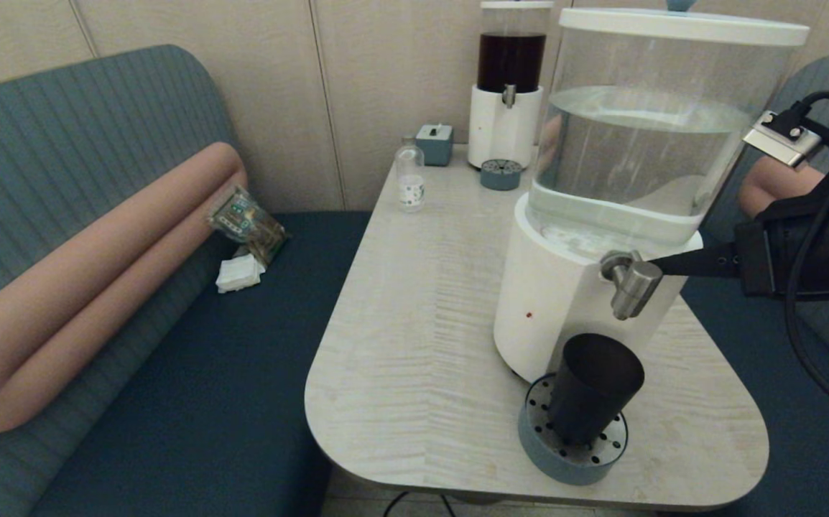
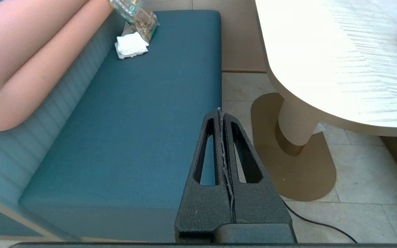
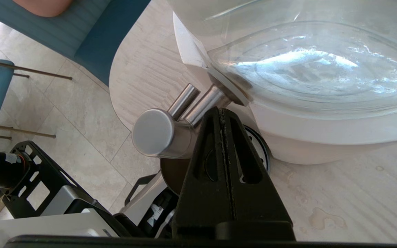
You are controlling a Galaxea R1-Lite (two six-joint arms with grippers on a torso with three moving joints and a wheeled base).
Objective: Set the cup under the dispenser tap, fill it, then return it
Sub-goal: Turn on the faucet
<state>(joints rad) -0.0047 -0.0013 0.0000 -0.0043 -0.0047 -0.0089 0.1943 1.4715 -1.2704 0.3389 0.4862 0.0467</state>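
The dark tapered cup [image 1: 590,391] stands upright on the round blue-grey drip tray [image 1: 572,459], directly below the brushed-steel dispenser tap [image 1: 630,287] of the big white-based dispenser [image 1: 551,301]. My right gripper [image 1: 662,267] comes in from the right, shut, with its tips against the tap's neck. In the right wrist view the shut right gripper [image 3: 222,110] rests beside the tap [image 3: 157,132], with the cup's brown rim [image 3: 172,172] below it. No water stream shows. My left gripper [image 2: 221,112] hangs shut and empty over the blue bench, away from the table.
At the table's [image 1: 422,323] back stand a smaller dark-liquid dispenser [image 1: 508,79], a small clear bottle [image 1: 410,183] and a blue-grey box [image 1: 434,143]. A snack packet [image 1: 246,222] and napkins [image 1: 240,273] lie on the bench. A small puddle [image 3: 322,217] wets the tabletop.
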